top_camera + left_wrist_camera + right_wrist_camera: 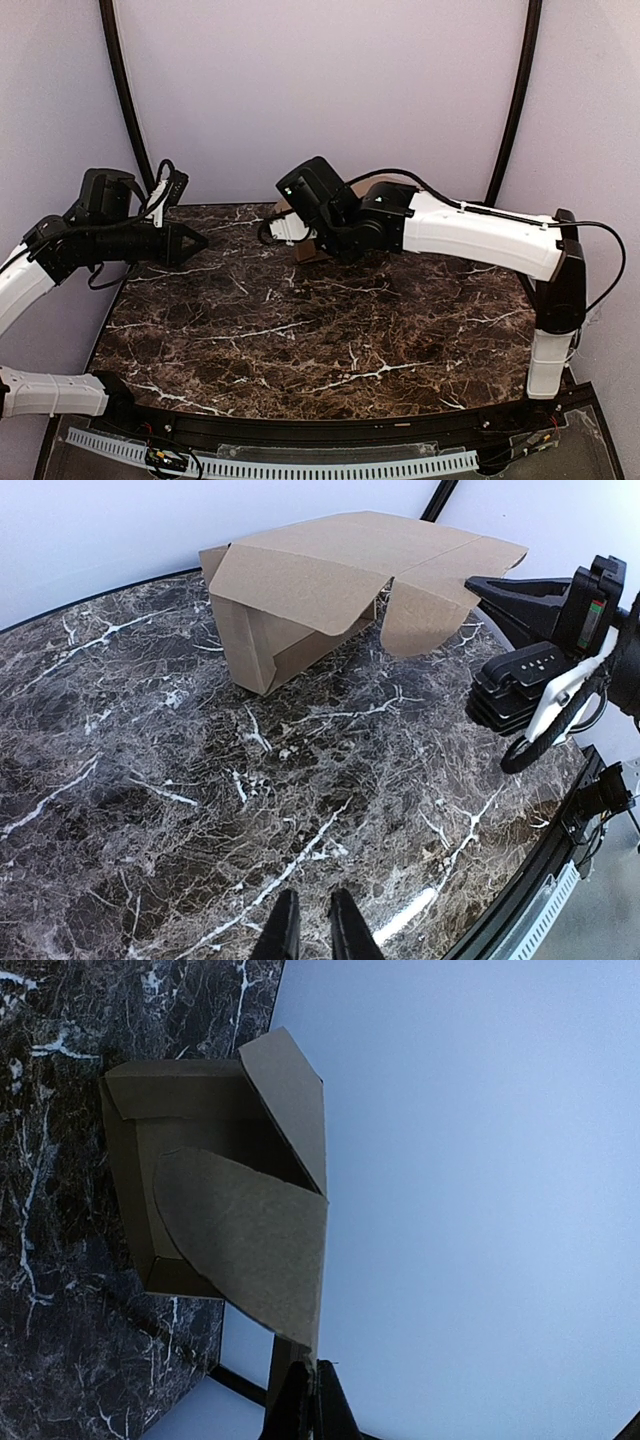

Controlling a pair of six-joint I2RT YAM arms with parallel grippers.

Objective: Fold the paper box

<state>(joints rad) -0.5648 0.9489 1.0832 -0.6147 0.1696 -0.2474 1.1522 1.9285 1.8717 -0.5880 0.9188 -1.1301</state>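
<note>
The paper box [300, 590] is brown cardboard, partly folded, standing at the back of the marble table [150, 810] with its lid panel lifted. My right gripper [470, 583] reaches it from the right and is shut on the edge of a rounded lid flap [250, 1230], the fingertips [300, 1400] pinching the cardboard. In the top view the right arm hides most of the paper box [306, 250]. My left gripper [203, 241] hovers over the left side of the table, well away from the box. Its fingers [283, 930] stand a narrow gap apart with nothing between them.
Pale purple walls close off the back and sides, with black curved poles [125, 90] in the corners. The right arm [480, 235] spans the back right of the table, its cable [560, 720] looping beside the wrist. A white perforated strip [300, 468] runs along the near edge.
</note>
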